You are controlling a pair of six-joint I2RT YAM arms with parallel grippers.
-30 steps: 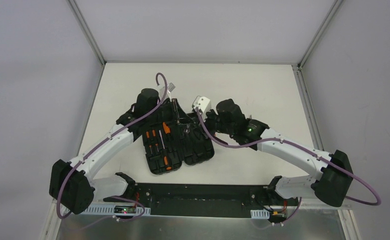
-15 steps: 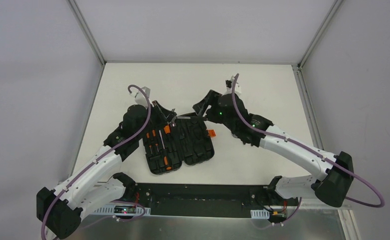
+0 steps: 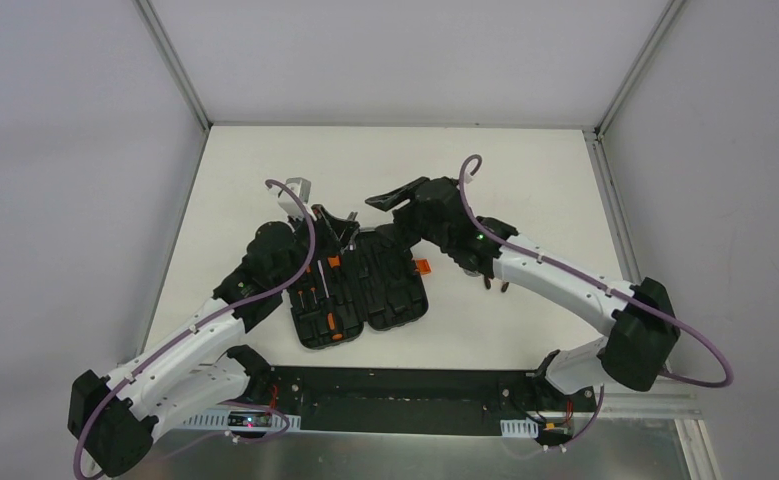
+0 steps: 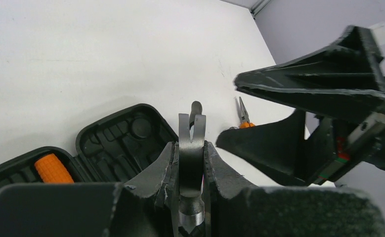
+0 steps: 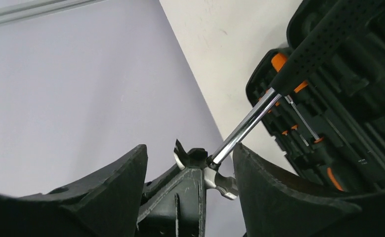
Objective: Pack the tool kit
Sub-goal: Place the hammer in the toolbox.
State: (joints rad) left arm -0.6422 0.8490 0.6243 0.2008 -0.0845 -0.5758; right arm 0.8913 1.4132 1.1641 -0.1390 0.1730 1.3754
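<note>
**Operator:** What does the overhead view give you?

**Inspector:** The case [image 3: 397, 300] lies open and flat on the table [image 3: 265, 170], just ahead of your two bases. Your left gripper [image 3: 337, 228] hangs over the middle of its far edge. Your right gripper [image 3: 390, 207] stands above the far edge with its jaws apart. What the left one carries is too small to tell from up here.

**Operator:** And the left wrist?

**Inspector:** That settles it. Your left jaws are clamped on the steel head of the hammer [image 4: 191, 148], with the claw pointing away from the camera. The right gripper's fingers [image 4: 309, 84] are spread wide, close beside the head but not on it. Beyond them the pliers [image 4: 242, 114] lie on the table outside the case, not yet packed.

**Operator:** The right wrist?

**Inspector:** It shows the same grip from the other side. The right fingers are apart with nothing pinched between them, and the hammer head sits in the left jaws in the gap. The chrome shaft runs up to the black handle, which hangs above the open case. Screwdrivers [image 5: 303, 120] are already seated in their slots below.

**Operator:** So which step am I in?

**Inspector:** My judgement is passing the hammer from the left gripper to the right. Next, you need to close the right gripper on the hammer. Only part your left jaws once the right gripper holds it. Bring your right gripper onto the hammer with care, or the two arms may foul each other. Stowing the hammer and the pliers and closing the lid remain after that.
</note>
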